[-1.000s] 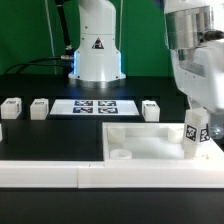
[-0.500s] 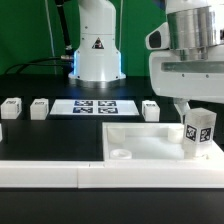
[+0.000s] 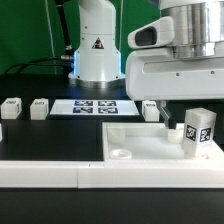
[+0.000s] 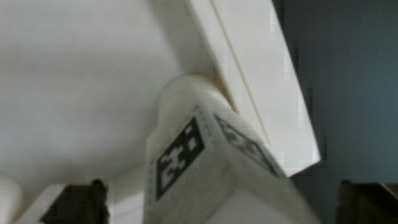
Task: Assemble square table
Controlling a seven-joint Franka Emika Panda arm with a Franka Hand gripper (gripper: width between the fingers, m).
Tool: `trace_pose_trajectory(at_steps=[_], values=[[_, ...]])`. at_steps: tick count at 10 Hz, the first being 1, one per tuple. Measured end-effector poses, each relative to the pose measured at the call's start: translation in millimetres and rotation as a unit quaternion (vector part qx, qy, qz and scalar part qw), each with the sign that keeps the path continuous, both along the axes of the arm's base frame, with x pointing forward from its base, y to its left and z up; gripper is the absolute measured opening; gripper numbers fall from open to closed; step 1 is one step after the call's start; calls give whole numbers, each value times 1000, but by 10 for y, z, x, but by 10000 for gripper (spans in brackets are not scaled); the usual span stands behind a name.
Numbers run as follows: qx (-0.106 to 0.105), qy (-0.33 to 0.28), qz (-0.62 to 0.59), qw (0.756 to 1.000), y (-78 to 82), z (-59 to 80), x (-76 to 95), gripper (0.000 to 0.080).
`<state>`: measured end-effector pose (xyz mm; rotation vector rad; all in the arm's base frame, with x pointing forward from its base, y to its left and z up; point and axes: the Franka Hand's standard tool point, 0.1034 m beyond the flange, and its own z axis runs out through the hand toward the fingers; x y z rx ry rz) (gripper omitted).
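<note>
The square table top (image 3: 150,146) is a white slab with a raised rim, lying at the exterior view's right. One white tagged leg (image 3: 200,132) stands upright at its right corner. My gripper (image 3: 176,116) hangs open around the top of that leg, holding nothing. In the wrist view the same leg (image 4: 205,160) rises from the slab (image 4: 89,80) beside its rim (image 4: 249,60). The two dark fingertips (image 4: 80,202) stand wide apart on either side of the leg, clear of it.
Loose white legs (image 3: 12,107) (image 3: 39,108) (image 3: 151,109) lie behind the slab on the black table. The marker board (image 3: 95,106) lies between them. A long white rail (image 3: 50,172) runs along the front. The robot base (image 3: 97,50) stands at the back.
The gripper has let go of the upright leg and drifted toward the exterior view's left. The leg stays standing at the slab's corner.
</note>
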<state>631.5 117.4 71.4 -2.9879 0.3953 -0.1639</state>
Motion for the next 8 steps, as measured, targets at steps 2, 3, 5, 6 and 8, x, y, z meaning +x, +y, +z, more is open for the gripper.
trace_pose_trajectory(at_steps=[2,3,5,6,8], values=[[-11,-6,71,997,-15,-23,-11,649],[-17,-9,102,995,-20,-22,-9,649],[-17,-9,102,995,-13,-22,-10,649],[-17,-9,99,995,-16,-22,-10,649],[-15,-8,85,996,-16,-23,-10,524]])
